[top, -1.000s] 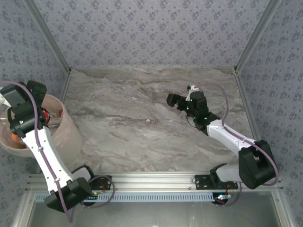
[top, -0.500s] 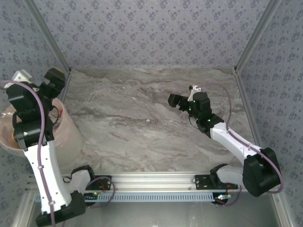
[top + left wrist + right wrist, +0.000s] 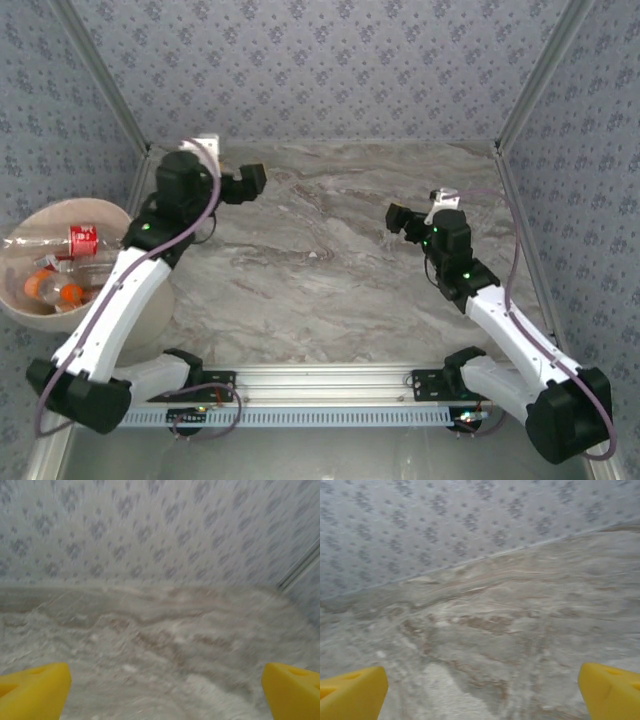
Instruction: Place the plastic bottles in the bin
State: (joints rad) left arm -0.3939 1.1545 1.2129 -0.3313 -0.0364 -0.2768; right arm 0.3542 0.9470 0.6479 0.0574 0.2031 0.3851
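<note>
We find the bottles (image 3: pixel 70 268) already lying in the bin (image 3: pixel 75 204), which stands at the far left beside the table's (image 3: pixel 320 290) left side. They are heaped together against its floor. One with a red label sits near the top of the heap, and orange ones lie lower down toward the near wall.

The left gripper (image 3: pixel 250 180) hangs over the far left part of the table, close to the wall (image 3: pixel 320 70). It points to the right, away from the bin. The bin and bottles lie to its left and nearer to us, apart from the jaws. From the left wrist we see this gripper (image 3: pixel 162 695) with its jaws spread wide, a yellow pad (image 3: pixel 32 690) at each lower corner and bare marble between them.

The right gripper (image 3: pixel 400 217) is over the right half of the table, pointing left and toward the far wall. It is well apart from the bin, with most of the table between them. From the right wrist, its jaws (image 3: pixel 480 695) are likewise spread wide, with marble and wall in the gap.
</note>
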